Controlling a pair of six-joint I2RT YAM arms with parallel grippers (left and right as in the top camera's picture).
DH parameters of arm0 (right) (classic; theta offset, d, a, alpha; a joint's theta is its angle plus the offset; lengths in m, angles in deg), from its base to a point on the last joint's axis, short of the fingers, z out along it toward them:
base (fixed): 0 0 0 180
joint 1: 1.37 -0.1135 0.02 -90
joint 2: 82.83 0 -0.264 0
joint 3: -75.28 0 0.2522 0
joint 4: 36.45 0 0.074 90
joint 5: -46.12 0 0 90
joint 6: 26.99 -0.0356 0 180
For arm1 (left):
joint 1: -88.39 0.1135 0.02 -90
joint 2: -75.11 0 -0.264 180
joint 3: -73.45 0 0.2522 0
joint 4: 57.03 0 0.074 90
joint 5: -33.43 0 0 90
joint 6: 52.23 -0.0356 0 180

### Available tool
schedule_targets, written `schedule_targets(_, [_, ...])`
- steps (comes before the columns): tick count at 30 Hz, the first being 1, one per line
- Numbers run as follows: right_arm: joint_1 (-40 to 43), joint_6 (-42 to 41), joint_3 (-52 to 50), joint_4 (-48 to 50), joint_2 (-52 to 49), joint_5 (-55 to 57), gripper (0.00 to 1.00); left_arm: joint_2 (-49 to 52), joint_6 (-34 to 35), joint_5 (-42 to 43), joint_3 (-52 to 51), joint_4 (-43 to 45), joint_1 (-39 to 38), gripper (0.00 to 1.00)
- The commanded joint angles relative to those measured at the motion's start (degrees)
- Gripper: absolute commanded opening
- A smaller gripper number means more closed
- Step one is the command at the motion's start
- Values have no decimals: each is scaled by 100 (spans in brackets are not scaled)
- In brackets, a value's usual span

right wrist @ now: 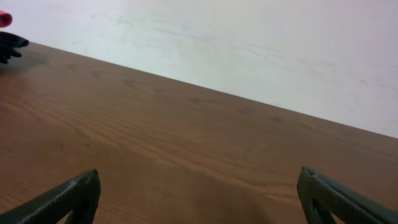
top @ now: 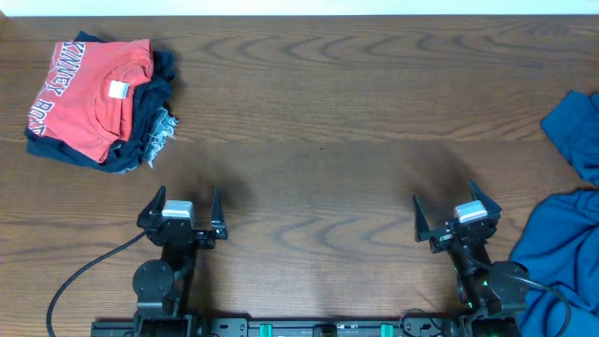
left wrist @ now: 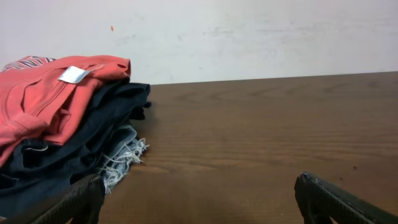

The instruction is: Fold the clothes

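— State of the left pincer?

— Spread wide, pinching nothing, held well above the near edge of the surface. Same for the right pincer: spread, empty, with only bare wood ahead in its wrist view.

— And outward from there?

— Just right of the right pincer, the deep-blue garment, crumpled along the surface's right edge, showing as two patches and running out of frame. Well apart at the back left, beyond the left pincer, a folded stack: red T-shirt on top of dark frayed denim.

— Step in hand, then?

— Seemingly the very start, with no grip taken and no flattening done.

— Needed next?

— Probably reaching right with the right pincer, pinching a blue edge and dragging it to the open middle. Then flattening with both before any fold. Worth watching for thin fabric bunching or slipping.
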Motion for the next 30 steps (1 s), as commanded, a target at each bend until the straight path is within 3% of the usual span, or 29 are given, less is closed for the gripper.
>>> schedule_targets(1, [42, 70, -22, 7, 35, -17, 99, 0, -42, 83, -63, -192, 28, 98])
schedule_targets(16, [42, 15, -22, 74, 35, -175, 99, 0, -37, 461, -63, -186, 28, 98])
schedule_targets(24, [42, -1209, 81, 343, 35, -177, 99, 0, 846, 560, 181, 557, 24, 98])
schedule_targets(30, [42, -1440, 568, 201, -216, -181, 99, 87, 1021, 529, 909, 81, 24, 98])
